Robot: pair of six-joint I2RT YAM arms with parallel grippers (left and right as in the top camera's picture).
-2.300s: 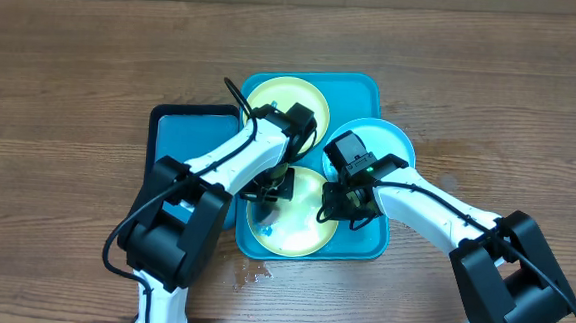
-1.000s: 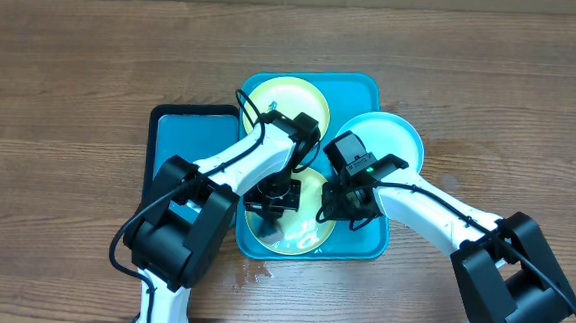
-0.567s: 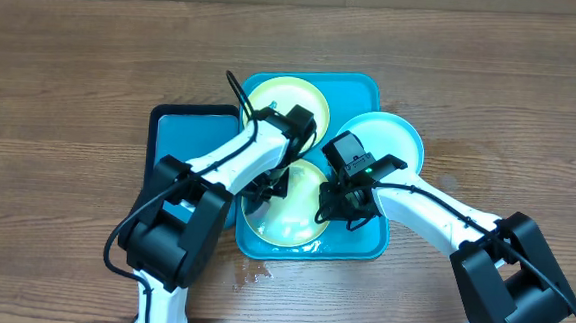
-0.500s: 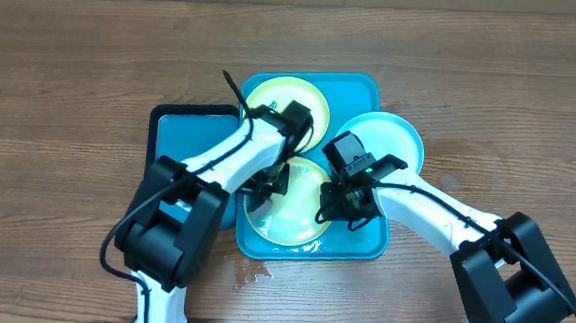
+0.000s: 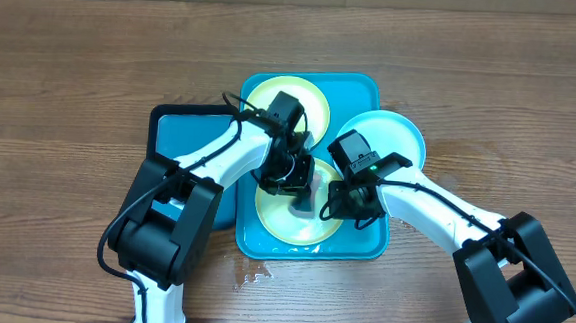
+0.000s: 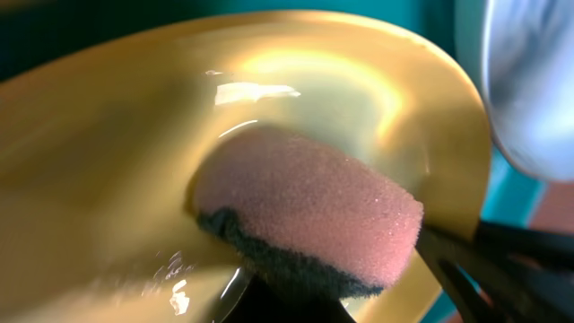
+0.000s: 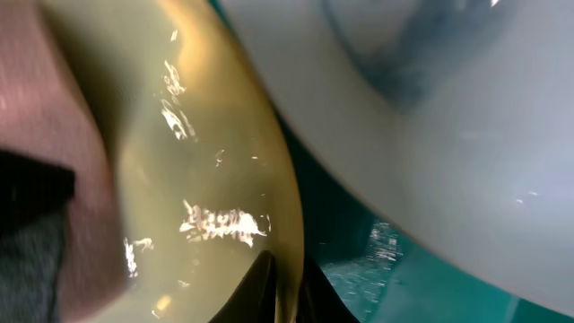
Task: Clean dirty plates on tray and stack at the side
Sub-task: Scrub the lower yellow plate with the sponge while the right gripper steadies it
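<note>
On the teal tray (image 5: 355, 248) a yellow-green rimmed plate (image 5: 282, 221) lies at the front. A second yellow-green plate (image 5: 272, 92) lies at the back. A light blue rimmed plate (image 5: 395, 136) overhangs the tray's right edge and shows a blue smear in the right wrist view (image 7: 421, 63). My left gripper (image 5: 292, 172) is shut on a pink sponge (image 6: 314, 202) with a dark underside, pressed on the front plate (image 6: 108, 152). My right gripper (image 5: 337, 207) is shut on that plate's right rim (image 7: 282, 242).
A smaller black-rimmed blue tray (image 5: 184, 135) lies left of the teal tray, partly under my left arm. Water drops (image 5: 253, 273) lie on the wooden table in front of the tray. A cardboard edge runs along the back.
My left gripper has moved the sponge right across the front plate, from its left part to its upper right. The right gripper has kept hold of the rim.
</note>
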